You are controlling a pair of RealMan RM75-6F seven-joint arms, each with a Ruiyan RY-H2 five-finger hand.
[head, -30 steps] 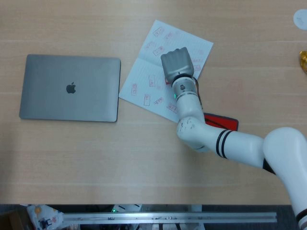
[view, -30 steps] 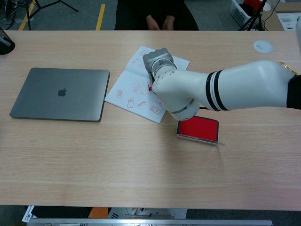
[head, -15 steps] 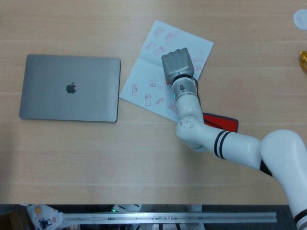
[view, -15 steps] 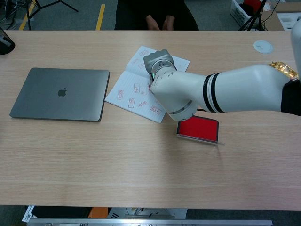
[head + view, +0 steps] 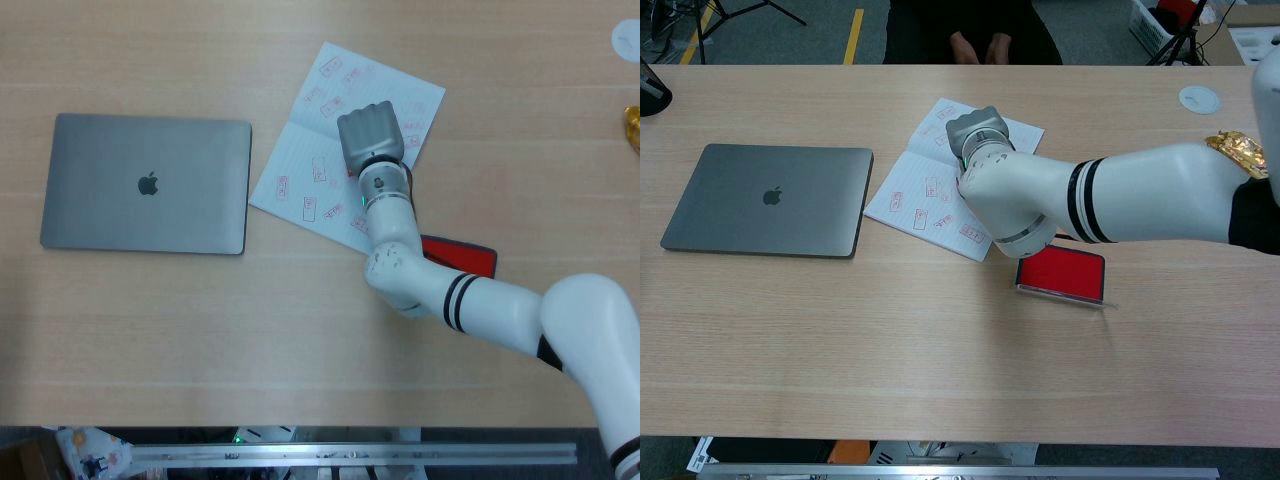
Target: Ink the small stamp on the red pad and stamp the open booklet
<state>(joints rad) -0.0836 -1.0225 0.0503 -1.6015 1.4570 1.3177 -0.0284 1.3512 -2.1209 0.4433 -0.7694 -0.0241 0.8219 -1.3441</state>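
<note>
The open booklet (image 5: 320, 110) lies on the table, its pages dotted with several red stamp marks. My right hand (image 5: 370, 138) is over its right page, back of the hand up and fingers curled under. Under the hand's lower left edge shows only a small red sliver of the small stamp (image 5: 350, 173), which the hand grips against the page. In the chest view the same hand (image 5: 975, 128) sits on the booklet (image 5: 910, 195). The red pad (image 5: 465, 255) lies open, near right of the booklet, partly under my forearm, also seen as the red pad (image 5: 1062, 274). My left hand is out of sight.
A closed grey laptop (image 5: 147, 183) lies left of the booklet. A white disc (image 5: 627, 40) and a gold object (image 5: 633, 125) sit at the far right. A person (image 5: 975, 40) sits beyond the table's far edge. A black object (image 5: 650, 90) stands far left.
My right hand has stayed on the same spot of the booklet. The forearm and elbow have swung slightly to the left.
</note>
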